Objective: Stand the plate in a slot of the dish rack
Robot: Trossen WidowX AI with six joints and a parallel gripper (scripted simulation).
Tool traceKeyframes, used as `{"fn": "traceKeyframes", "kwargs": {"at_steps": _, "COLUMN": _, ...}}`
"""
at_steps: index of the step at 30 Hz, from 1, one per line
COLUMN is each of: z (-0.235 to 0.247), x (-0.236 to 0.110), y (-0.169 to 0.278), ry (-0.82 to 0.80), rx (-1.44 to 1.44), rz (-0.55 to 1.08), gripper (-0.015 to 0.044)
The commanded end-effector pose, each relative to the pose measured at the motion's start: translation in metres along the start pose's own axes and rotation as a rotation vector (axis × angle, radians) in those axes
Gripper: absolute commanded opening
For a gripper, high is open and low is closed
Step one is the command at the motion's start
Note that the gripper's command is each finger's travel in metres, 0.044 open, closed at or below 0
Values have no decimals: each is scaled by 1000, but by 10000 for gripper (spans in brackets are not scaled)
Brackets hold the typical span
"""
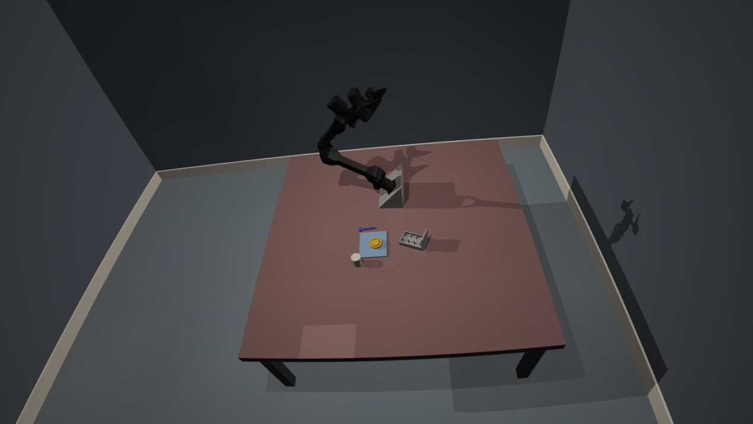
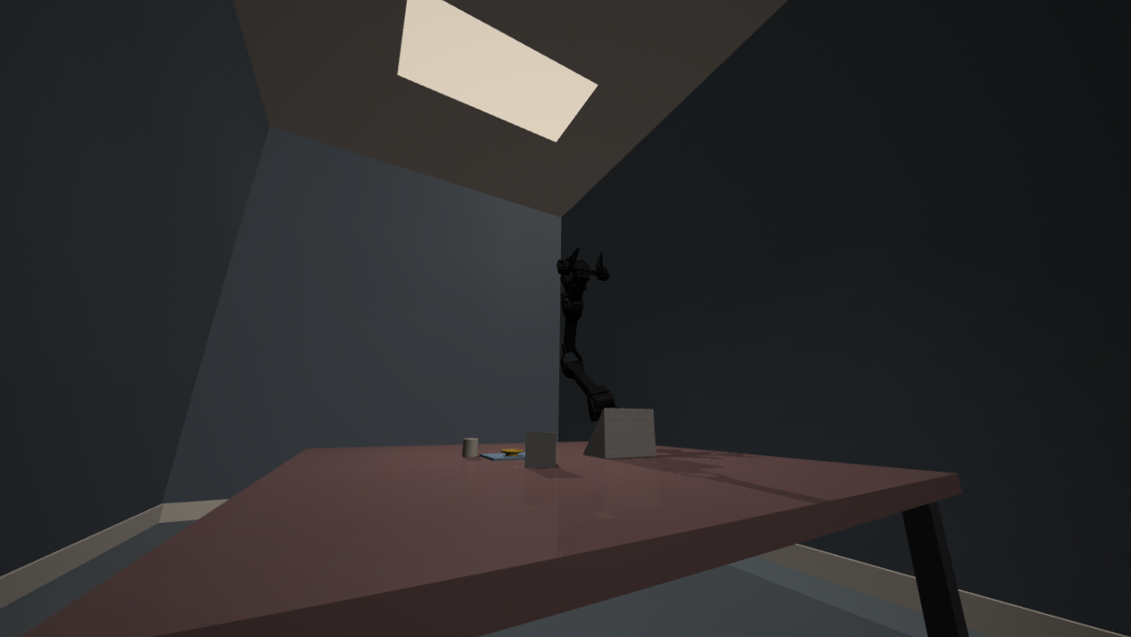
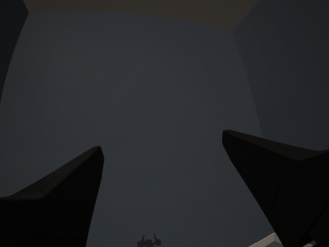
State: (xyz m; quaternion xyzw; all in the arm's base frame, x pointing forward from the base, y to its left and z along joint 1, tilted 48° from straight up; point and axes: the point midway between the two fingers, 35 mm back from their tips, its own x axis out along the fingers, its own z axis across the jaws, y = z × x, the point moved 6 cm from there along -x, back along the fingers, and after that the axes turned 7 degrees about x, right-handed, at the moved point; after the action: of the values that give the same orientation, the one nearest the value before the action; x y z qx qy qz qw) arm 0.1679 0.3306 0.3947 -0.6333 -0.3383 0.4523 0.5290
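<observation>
- My gripper [image 1: 380,92] is up high above the far edge of the table [image 1: 326,316], fingers spread wide with nothing between them; in the wrist view I see only dark wall and a strip of floor edge past my two fingertips.
- I judge I am at the very first step: the approach. Nothing has been picked up yet.
- The plate [image 1: 375,242] lies flat on the blue mat [image 1: 366,250], near the middle of the table. From my base block [image 1: 392,197] it sits at about 7 o'clock in the top view, well apart from my hand.
- The dish rack [image 1: 413,240] stands just beside the mat, at the plate's 3 o'clock, apart from it and with no dish in it that I can see.
- A cup [image 1: 356,259] stands at the mat's 7 o'clock corner, and a blue spoon [image 1: 366,228] lies just off the mat at 12 o'clock.
- Next I need to swing my wrist down and forward, bring the open fingers over the plate's rim, and come in low enough to pinch the edge.
- I should keep away from the cup and spoon on the way in, and keep the rack's raised end wall out of my path.
</observation>
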Motion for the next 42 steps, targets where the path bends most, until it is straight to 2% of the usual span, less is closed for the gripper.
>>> {"fn": "traceKeyframes", "kwargs": {"at_steps": 1, "z": -26, "x": 10, "y": 24, "ry": 98, "rx": 49, "rz": 93, "gripper": 400}}
{"fn": "traceKeyframes", "kwargs": {"at_steps": 10, "z": -84, "x": 14, "y": 70, "ry": 324, "rx": 158, "rz": 272, "gripper": 400}}
{"fn": "traceKeyframes", "kwargs": {"at_steps": 21, "z": -148, "x": -2, "y": 127, "ry": 580, "rx": 306, "rz": 459, "gripper": 400}}
{"fn": "traceKeyframes", "kwargs": {"at_steps": 31, "z": -199, "x": -33, "y": 181, "ry": 834, "rx": 420, "rz": 657, "gripper": 400}}
{"fn": "traceKeyframes", "kwargs": {"at_steps": 42, "z": -240, "x": -85, "y": 238, "ry": 1103, "rx": 539, "rz": 885, "gripper": 400}}
